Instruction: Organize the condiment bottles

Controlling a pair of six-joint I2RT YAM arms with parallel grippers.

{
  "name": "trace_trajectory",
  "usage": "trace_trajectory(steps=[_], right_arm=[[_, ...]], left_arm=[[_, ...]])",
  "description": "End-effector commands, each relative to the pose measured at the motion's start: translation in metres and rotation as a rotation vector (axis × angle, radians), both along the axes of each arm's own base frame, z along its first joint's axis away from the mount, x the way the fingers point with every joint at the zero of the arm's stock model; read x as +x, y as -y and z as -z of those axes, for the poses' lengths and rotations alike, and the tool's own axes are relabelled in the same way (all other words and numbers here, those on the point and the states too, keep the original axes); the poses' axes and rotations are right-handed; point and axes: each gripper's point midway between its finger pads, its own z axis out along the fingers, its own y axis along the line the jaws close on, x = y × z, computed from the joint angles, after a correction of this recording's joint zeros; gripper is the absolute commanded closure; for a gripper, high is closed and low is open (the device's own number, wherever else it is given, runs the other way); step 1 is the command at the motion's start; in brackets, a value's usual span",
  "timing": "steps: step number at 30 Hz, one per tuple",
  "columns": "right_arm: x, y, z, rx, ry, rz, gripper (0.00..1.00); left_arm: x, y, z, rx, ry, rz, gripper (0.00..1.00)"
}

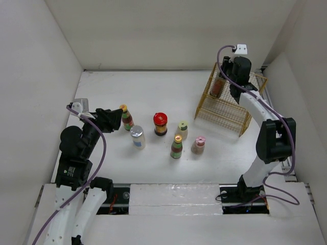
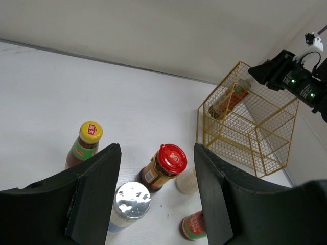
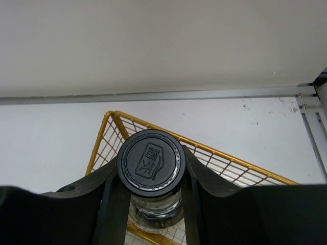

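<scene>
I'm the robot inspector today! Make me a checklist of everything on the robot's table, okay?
Surface: white table, no spills seen.
Job's things: six stand upright in a loose group mid-table: yellow-cap bottle, silver-cap jar, red-cap jar, pale-green-cap bottle, second yellow-cap bottle, pink-cap bottle. The black-cap bottle is at the gold wire basket's far-left corner in the top view.
Clutter: nothing seen.
Grippers: left gripper open and empty, beside the yellow-cap bottle; right gripper shut on the black-cap bottle.
Cables: purple cables run along both arms.
Surroundings: white walls on three sides.
</scene>
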Motion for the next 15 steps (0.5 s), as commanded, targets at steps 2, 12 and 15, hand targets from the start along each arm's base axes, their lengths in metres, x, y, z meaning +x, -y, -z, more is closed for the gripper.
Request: trace_trajectory(steps=[2,12,15], right_arm=[[0.000,0.002,-0.080,0.078,0.252,-0.004,0.60],[-0.022,-0.008,-0.135,0.141,0.317,-0.060,0.12],[-0.039,-0.021,-0.160,0.160,0.353,-0.084,0.10]], left_arm=[[0.002,0.003,-0.008,-0.011,0.039,0.014,0.45],[0.003,0.001,-0.006,-0.009,0.030,0.005,0.44],[0.001,0.000,-0.008,-0.020,0.037,-0.004,0.44]])
